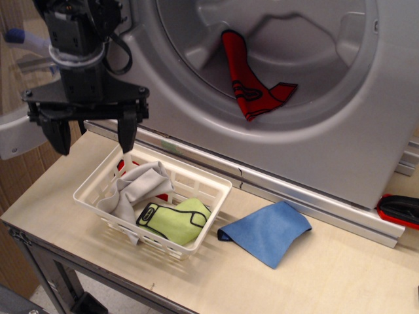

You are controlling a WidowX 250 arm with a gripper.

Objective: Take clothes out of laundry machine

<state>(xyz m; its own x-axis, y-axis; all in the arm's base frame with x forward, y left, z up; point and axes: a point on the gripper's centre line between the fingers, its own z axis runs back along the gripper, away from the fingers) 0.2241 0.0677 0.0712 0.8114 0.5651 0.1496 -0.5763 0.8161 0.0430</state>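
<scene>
The red cloth (252, 82) with black edging lies inside the drum of the silver-grey laundry machine (327, 150), draped over the lower rim of the round opening. My gripper (93, 140) hangs at the left, above the far left end of the white basket (209, 219), well left of the drum opening. Its two black fingers (126, 134) point down, spread apart, with nothing between them.
The white slotted basket holds a grey cloth (139, 186), a lime-green cloth (175, 219) and something red beneath. A blue cloth (267, 230) lies on the wooden table (340, 275) to the right of the basket. A red and black object (399, 209) sits at the right edge. The washer door (13, 131) stands open at the left.
</scene>
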